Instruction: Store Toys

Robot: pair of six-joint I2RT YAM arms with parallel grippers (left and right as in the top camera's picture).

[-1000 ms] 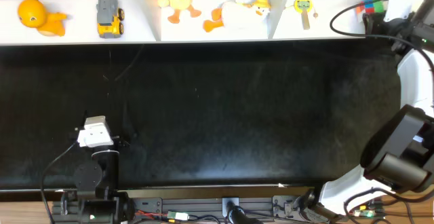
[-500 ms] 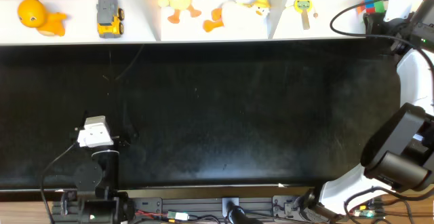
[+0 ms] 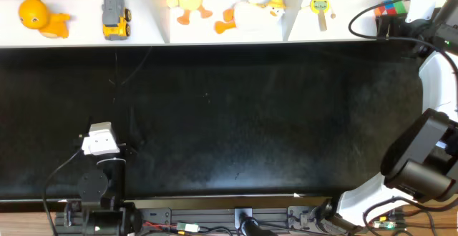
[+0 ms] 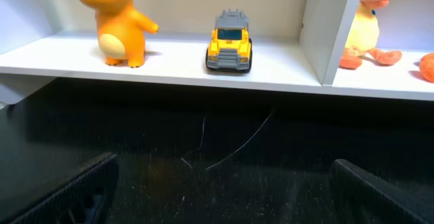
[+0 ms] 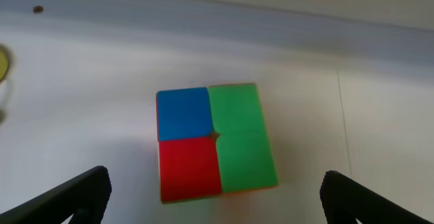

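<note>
White shelf (image 3: 215, 37) compartments line the black table's (image 3: 250, 121) far edge. The right pincer (image 5: 215, 214), fingers apart, hovers at the coloured cube (image 5: 215, 142), which lies in the rightmost compartment, ungripped. The left pincer (image 4: 220, 203), also apart, hovers over the table.

The cube (image 5: 215, 141), close before the right gripper (image 5: 213, 183), has smooth, faintly glossy plastic faces on a matt white shelf (image 5: 81, 81). Ahead of the left gripper (image 4: 224, 161), the black table (image 4: 203, 129) is glossy and scuffed. The orange figure (image 4: 115, 20) and truck (image 4: 229, 41) are smooth plastic, and the duck (image 4: 366, 27) is plush cloth.
</note>
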